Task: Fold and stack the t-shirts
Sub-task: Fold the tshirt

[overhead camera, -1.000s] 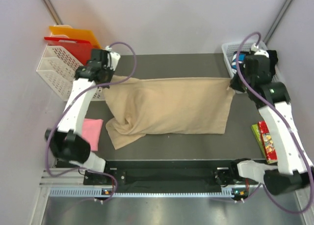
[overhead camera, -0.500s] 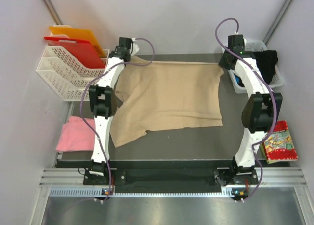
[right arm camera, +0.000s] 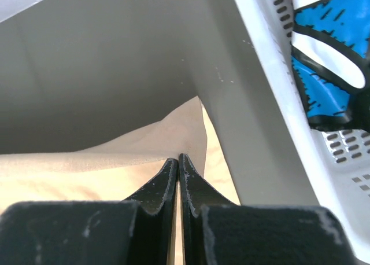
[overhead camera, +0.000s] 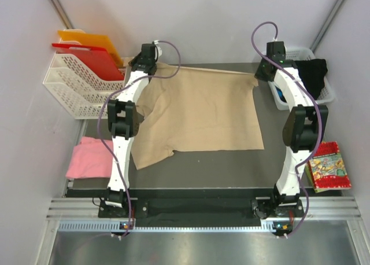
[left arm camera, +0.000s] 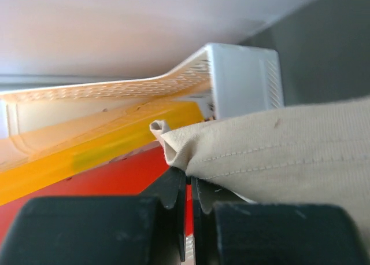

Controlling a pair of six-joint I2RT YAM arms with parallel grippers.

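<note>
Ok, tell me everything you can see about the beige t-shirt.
The beige t-shirt is plain tan cloth with a stitched hem, spread nearly flat across the dark table, wrinkled at its left side where a flap juts toward the near edge. Its two far corners are pinched by the shut left gripper and right gripper.
</note>
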